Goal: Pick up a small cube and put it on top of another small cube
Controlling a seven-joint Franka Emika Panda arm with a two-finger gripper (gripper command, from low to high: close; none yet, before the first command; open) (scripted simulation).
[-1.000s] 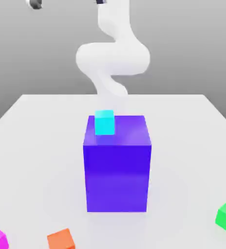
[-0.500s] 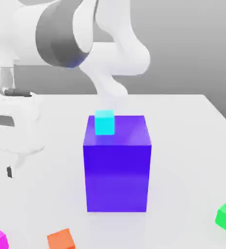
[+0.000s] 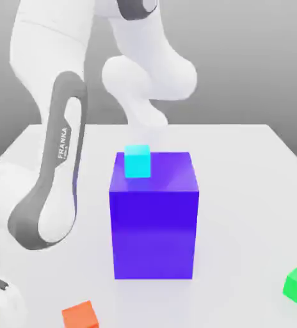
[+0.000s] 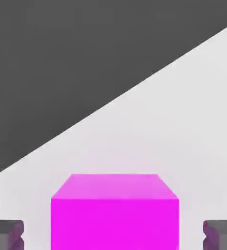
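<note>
Currently | fingers (image 4: 12,235) released, magenta cube (image 4: 114,224) between them, untouched | cyan cube (image 3: 137,161) atop purple-blue block (image 3: 153,234)

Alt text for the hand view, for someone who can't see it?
A bright magenta cube sits between the gripper's open fingers, with a gap on each side. Around it lies a pale tabletop, whose straight edge borders a dark grey area.
</note>
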